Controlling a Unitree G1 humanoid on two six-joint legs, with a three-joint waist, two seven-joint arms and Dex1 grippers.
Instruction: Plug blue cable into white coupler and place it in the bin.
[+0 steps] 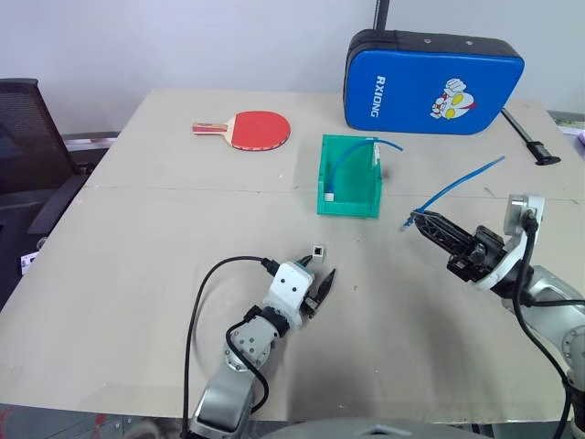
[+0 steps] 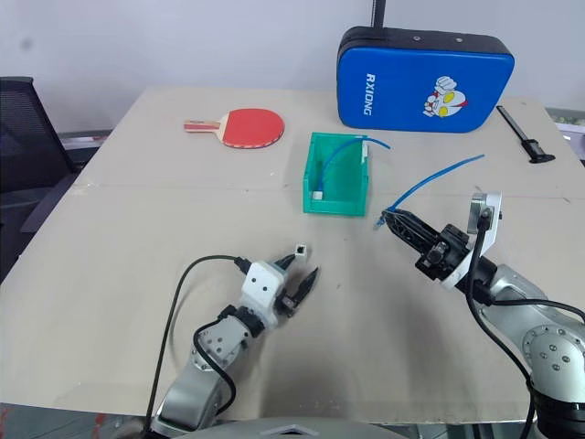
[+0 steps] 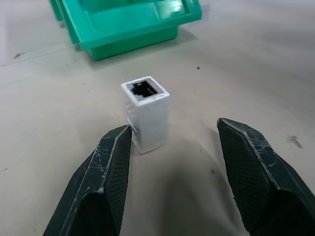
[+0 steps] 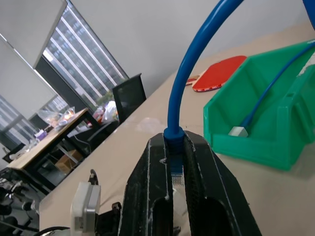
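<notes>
The left gripper (image 3: 172, 142) stands open around the upright coupler (image 3: 146, 113), one finger touching it. The right gripper (image 1: 418, 219) pinches the cable (image 1: 457, 187) near the bin (image 1: 350, 203).

White coupler (image 1: 318, 250) upright on table (image 1: 137, 274), before bin (image 1: 348, 194); second cable (image 1: 352, 155) in bin.

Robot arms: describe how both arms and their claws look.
Each arm is jointed silver-grey metal with a loose black cable looping beside it. The left claw has two dark, textured, tapering fingers behind a white boxy wrist block. The right claw has matching black fingers and a white block at the wrist.
</notes>
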